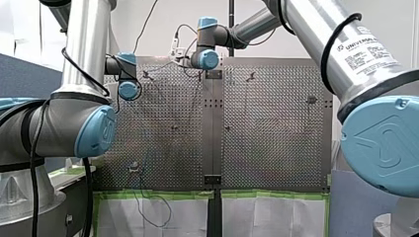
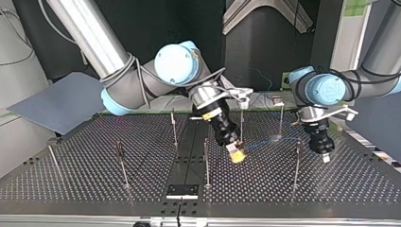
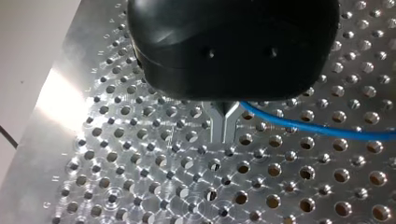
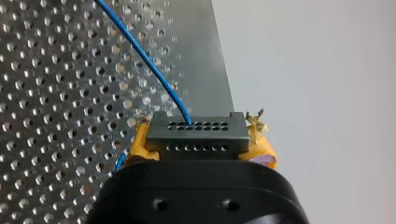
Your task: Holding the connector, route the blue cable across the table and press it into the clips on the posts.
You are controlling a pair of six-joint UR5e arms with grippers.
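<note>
- In right wrist view, right hand (image 4: 201, 142) clamped on connector (image 4: 196, 133)
- blue cable (image 4: 149, 60) thin, limp, light: steer by rigid connector
- left hand (image 3: 224, 126) pinched closed beside cable

The dark grey connector (image 4: 196, 133) (2 rows of small holes) sits clamped in my right gripper (image 4: 201, 142). The thin blue cable (image 4: 154, 70) leaves its upper row.

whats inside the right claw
A dark connector sits between the right claw's yellow pads, the blue cable entering one of its holes. The connector's rear is hidden by the claw body.
</note>
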